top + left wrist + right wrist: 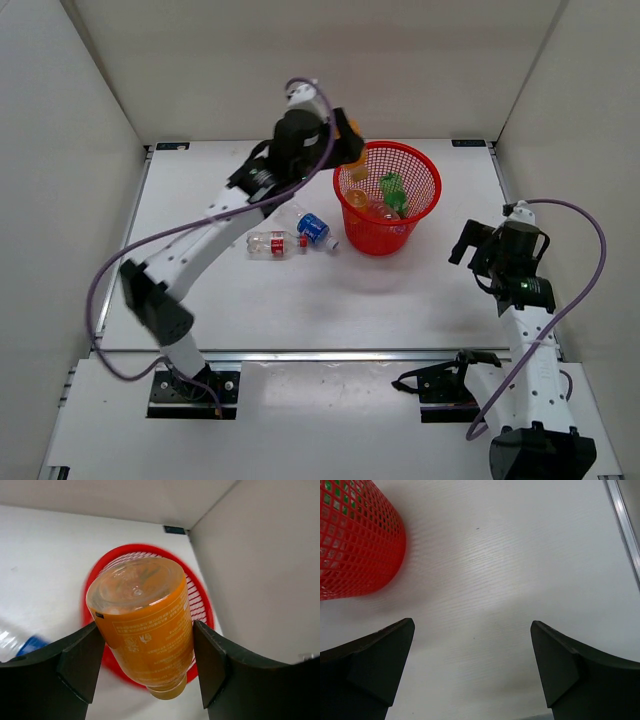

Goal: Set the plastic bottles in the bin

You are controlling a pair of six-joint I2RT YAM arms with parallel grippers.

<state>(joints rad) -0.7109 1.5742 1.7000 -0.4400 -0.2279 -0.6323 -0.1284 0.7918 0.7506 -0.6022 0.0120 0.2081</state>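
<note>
The left gripper [145, 650] pinches an orange bottle [142, 620] over the ten o'clock rim of the bin [372, 238]. I'd carry it over the middle before letting go. The right gripper [472, 640] sits spread at four o'clock.

A: Which bottles are in the red mesh bin [378, 238]?
B: A green bottle [392, 190] and an orange bottle [357, 198].
A: The rest?
B: A second orange bottle [145, 635] is up in the air by the rim. The blue-labelled bottle [313, 227] and red-labelled bottle [272, 243] lie sideways just left of the bin.
</note>
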